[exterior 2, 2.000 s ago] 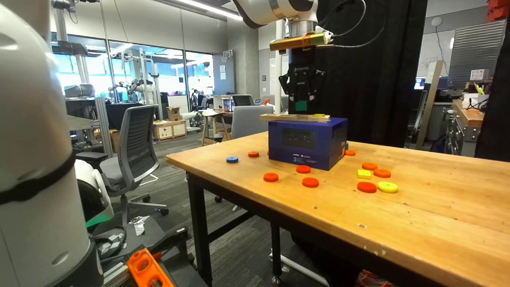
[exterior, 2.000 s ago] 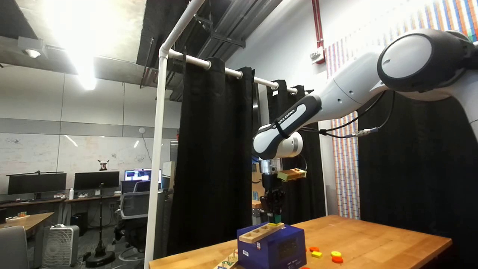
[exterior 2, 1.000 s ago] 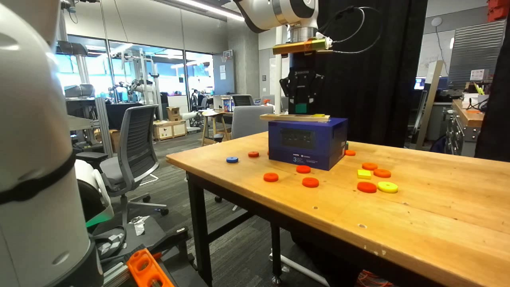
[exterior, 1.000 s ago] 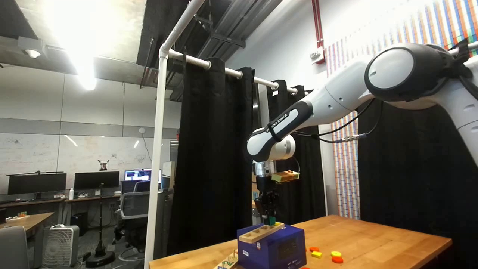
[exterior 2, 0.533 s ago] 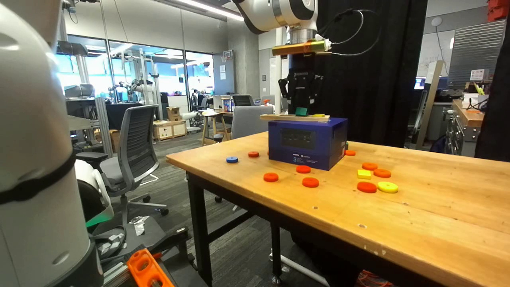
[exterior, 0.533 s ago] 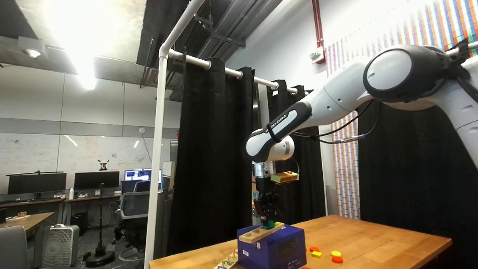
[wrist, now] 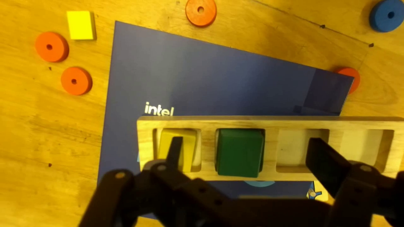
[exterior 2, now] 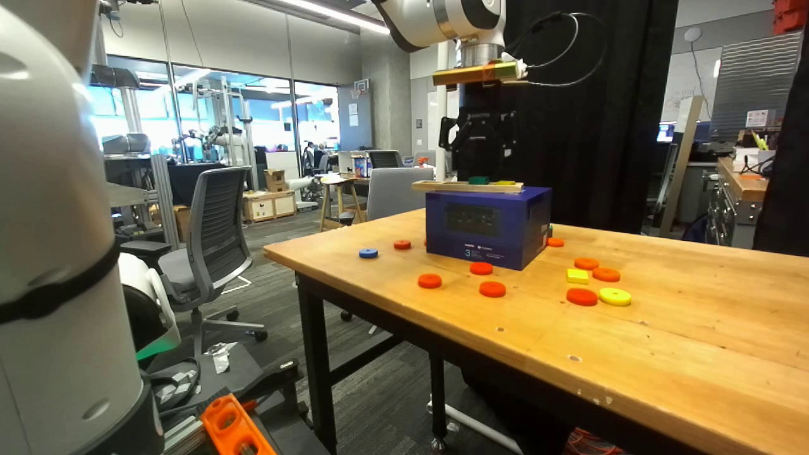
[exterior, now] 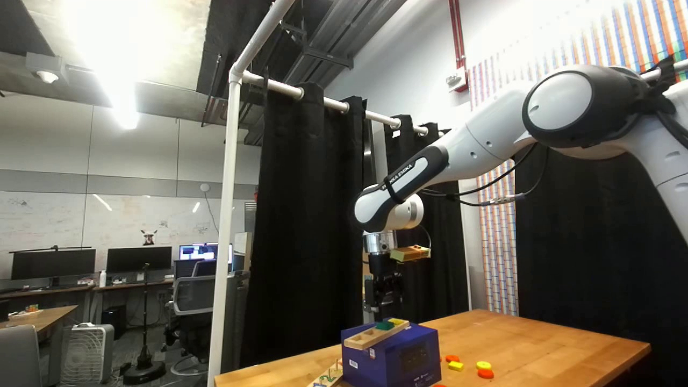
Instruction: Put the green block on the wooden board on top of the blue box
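The green block (wrist: 240, 153) sits in the second compartment from the left of the slotted wooden board (wrist: 208, 148) in the wrist view, rising above the rim. A yellow block (wrist: 190, 142) lies in the compartment at the left end. In both exterior views the wooden board (exterior 2: 442, 186) rests on top of the blue box (exterior 2: 486, 221), with the green block (exterior: 385, 325) in it. My gripper (wrist: 246, 139) is open above the board. Its fingers (wrist: 322, 157) stand wide to either side of the green block, apart from it.
Orange discs (exterior 2: 492, 289), a blue disc (exterior 2: 368, 253), a yellow disc (exterior 2: 615, 297) and another yellow block (exterior 2: 577, 276) lie on the wooden table (exterior 2: 695, 303) around the box. A numbered peg board (exterior: 328, 375) is beside the box.
The gripper moved slightly sideways with the green block shut between its fingers. Within the last half second the jaws opened, and the block, tilted before, settled lower into the compartment.
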Controlling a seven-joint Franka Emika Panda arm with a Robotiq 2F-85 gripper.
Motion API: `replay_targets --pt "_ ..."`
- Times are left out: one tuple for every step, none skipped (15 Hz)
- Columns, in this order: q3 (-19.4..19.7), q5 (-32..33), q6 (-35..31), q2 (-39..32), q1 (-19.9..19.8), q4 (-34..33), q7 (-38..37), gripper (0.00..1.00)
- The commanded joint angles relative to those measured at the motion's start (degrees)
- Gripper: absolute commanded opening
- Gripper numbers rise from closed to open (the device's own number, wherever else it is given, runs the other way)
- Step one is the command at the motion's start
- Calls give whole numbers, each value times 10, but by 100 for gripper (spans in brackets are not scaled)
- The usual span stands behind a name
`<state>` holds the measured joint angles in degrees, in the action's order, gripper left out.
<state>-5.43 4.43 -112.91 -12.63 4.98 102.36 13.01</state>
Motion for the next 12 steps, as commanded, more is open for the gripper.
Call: replay_targets --pt "0 4 38 14 1 -15 -11 100" --pt "1 1 46 32 0 -4 -15 100" --pt "2 4 47 51 0 10 -23 100" --pt "4 1 49 73 -2 26 -30 100" --pt "7 -7 51 98 -6 43 -36 100" --pt "10 -10 48 124 -9 63 -47 100" --pt "14 -18 45 154 -14 89 -55 100" --pt "18 -23 41 185 -18 116 -64 100" --pt "23 -33 37 216 -22 146 -72 100" --pt "29 -41 33 249 -26 177 -83 100" --pt "35 -50 33 279 -30 205 -88 100" --pt "42 -58 28 310 -34 239 -101 100"
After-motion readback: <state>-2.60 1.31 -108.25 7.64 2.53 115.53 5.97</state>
